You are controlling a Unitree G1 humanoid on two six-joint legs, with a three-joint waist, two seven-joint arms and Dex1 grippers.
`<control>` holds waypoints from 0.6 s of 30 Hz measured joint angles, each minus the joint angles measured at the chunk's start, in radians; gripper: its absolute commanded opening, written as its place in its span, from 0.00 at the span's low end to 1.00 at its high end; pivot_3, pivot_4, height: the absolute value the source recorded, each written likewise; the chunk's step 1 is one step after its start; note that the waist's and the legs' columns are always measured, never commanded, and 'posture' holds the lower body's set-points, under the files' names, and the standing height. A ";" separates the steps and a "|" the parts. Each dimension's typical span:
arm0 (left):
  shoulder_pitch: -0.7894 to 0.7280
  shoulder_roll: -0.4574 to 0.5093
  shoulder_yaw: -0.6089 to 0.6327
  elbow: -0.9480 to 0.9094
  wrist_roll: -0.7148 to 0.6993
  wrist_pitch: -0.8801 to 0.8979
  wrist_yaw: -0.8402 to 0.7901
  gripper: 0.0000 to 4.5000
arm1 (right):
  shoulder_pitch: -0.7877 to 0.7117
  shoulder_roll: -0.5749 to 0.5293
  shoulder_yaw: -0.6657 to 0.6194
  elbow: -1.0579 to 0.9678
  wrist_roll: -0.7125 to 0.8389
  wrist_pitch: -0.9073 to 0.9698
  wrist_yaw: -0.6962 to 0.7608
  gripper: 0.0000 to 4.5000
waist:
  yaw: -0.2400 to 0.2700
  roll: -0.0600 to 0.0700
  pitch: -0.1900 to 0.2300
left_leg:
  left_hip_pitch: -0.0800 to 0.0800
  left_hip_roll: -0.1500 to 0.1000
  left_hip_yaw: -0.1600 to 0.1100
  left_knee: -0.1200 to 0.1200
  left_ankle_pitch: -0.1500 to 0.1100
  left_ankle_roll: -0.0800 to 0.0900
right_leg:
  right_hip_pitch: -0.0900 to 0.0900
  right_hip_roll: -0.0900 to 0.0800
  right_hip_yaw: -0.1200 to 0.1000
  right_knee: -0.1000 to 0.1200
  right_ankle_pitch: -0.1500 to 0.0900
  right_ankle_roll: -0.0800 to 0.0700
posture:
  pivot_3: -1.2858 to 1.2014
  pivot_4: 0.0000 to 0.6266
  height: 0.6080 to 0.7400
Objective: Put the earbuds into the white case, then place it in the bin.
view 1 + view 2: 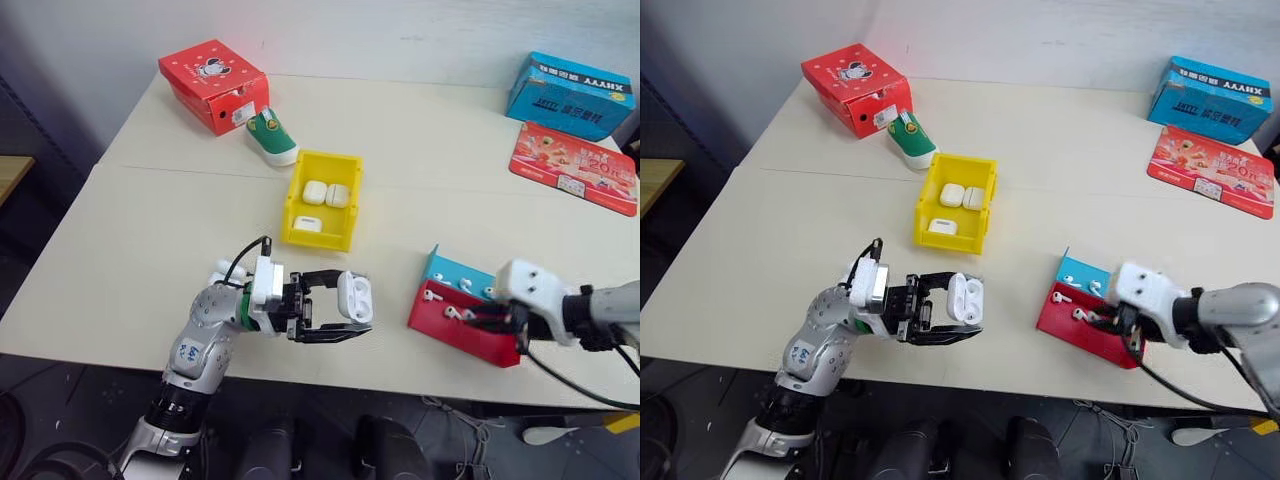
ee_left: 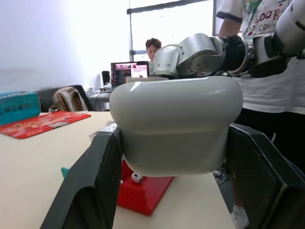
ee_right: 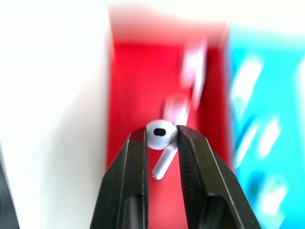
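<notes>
Pinched between the right gripper's [image 3: 161, 138] fingertips was one earbud [image 3: 158, 134], stem dangling, above the red-and-blue tray [image 1: 462, 322]. So slight a hold could let it twist or drop. Across the table, the left gripper [image 1: 338, 308] clamped the white case [image 1: 353, 296], short of the yellow bin [image 1: 322, 199].

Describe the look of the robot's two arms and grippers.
Both arms are silver-grey metal with black joints. The left gripper has two black fingers on a black frame behind a white wrist block with a green band and a looping black cable. The right gripper has ribbed black fingers, a white housing and a black cable.
</notes>
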 measured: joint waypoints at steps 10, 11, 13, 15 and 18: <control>-0.066 -0.003 0.010 0.005 -0.066 0.084 -0.043 0.62 | -0.131 0.475 -0.020 -0.217 0.426 -0.127 -0.170 0.10 | -0.001 0.001 0.001 | 0.000 -0.001 -0.001 0.000 0.000 0.000 | 0.000 0.000 0.000 0.002 0.000 0.000 | 0.52 0.24 1.00; -0.071 -0.002 0.010 0.005 -0.070 0.096 -0.046 0.62 | -0.133 0.494 0.010 -0.227 0.407 -0.151 -0.170 0.10 | -0.002 0.001 0.001 | 0.000 -0.001 -0.001 0.000 0.000 0.000 | 0.000 0.000 0.000 0.004 0.000 0.000 | 0.52 0.24 1.00; -0.077 0.005 0.010 0.005 -0.074 0.119 -0.049 0.62 | -0.144 0.535 0.067 -0.233 0.367 -0.197 -0.177 0.10 | -0.004 0.001 0.001 | 0.000 -0.001 0.000 0.000 0.000 0.000 | -0.001 0.000 0.000 0.007 0.000 0.000 | 0.52 0.24 1.00; -0.079 0.010 0.010 0.005 -0.079 0.139 -0.049 0.62 | -0.153 0.553 0.120 -0.232 0.329 -0.228 -0.185 0.10 | -0.004 0.001 0.001 | 0.000 -0.002 0.000 0.000 0.001 0.001 | -0.002 0.001 0.000 0.008 0.000 0.000 | 0.52 0.24 1.00; -0.080 0.011 0.010 0.004 -0.083 0.156 -0.049 0.62 | -0.162 0.560 0.175 -0.227 0.285 -0.268 -0.179 0.10 | -0.003 0.001 0.001 | 0.000 -0.002 0.000 0.000 0.001 0.001 | -0.001 0.002 0.000 0.009 0.000 0.000 | 0.52 0.24 1.00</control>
